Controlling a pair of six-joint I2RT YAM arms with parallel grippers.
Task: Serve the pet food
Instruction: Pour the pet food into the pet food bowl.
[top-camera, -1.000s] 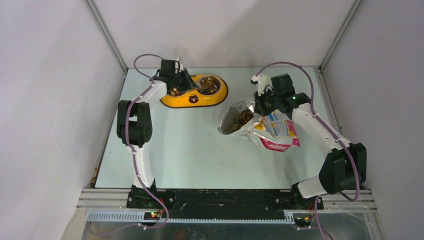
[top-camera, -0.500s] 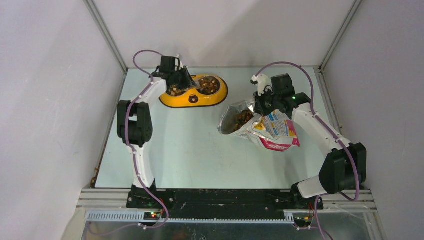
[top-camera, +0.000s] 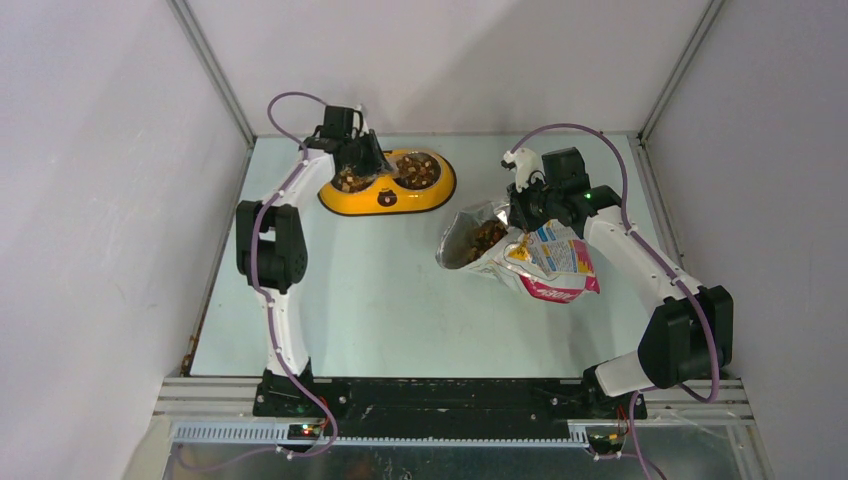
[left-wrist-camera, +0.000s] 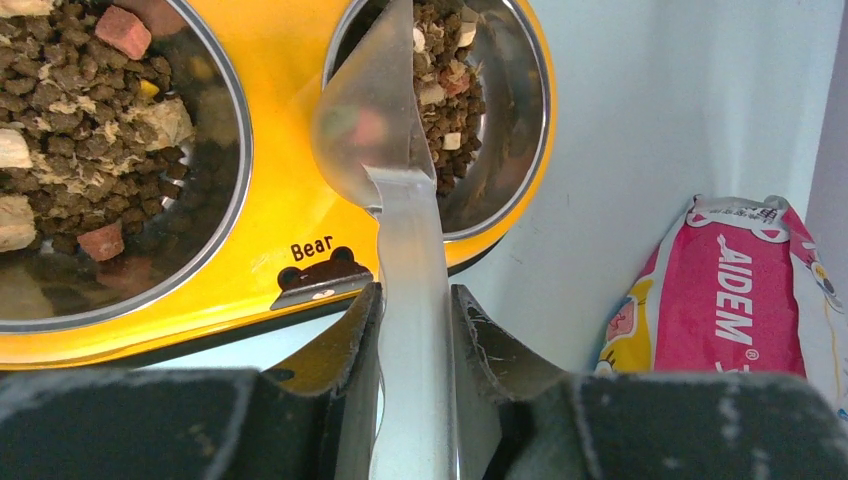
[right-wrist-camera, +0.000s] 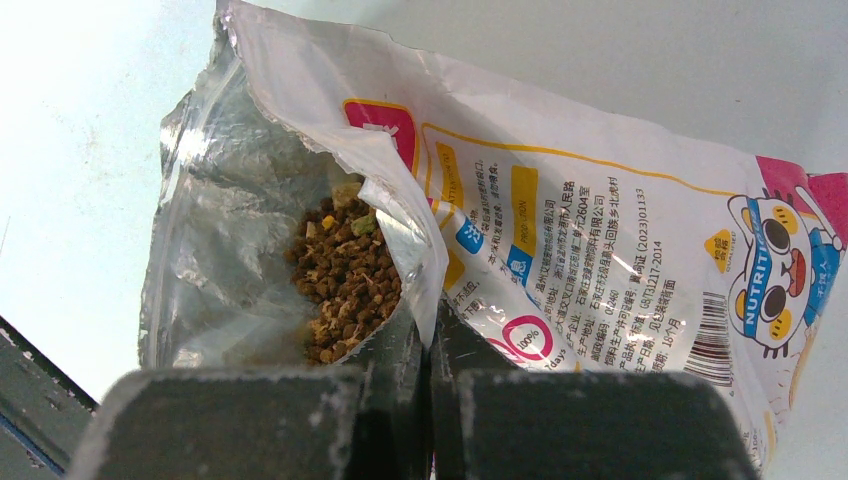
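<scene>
Pet food (left-wrist-camera: 90, 120) fills the left bowl of the yellow double-bowl feeder (left-wrist-camera: 280, 200), and more pet food (left-wrist-camera: 455, 90) lies in the right bowl. My left gripper (left-wrist-camera: 413, 300) is shut on the handle of the translucent scoop (left-wrist-camera: 370, 130), whose bowl hangs over the right bowl's rim. From above, the left gripper (top-camera: 375, 165) sits over the feeder (top-camera: 385, 198). My right gripper (right-wrist-camera: 430, 330) is shut on the rim of the open cat-printed bag (right-wrist-camera: 560, 230). Kibble (right-wrist-camera: 345, 275) shows inside the bag's mouth. The bag (top-camera: 550, 265) lies tilted at mid-right.
The feeder stands near the back wall at the table's rear left. Grey walls close in the table (top-camera: 380, 300) on the left, back and right. The bag's pink bottom (left-wrist-camera: 740, 300) shows at the right of the left wrist view.
My left wrist has shifted slightly toward the back wall with the scoop still in its grip. The right arm and the bag have not moved.
</scene>
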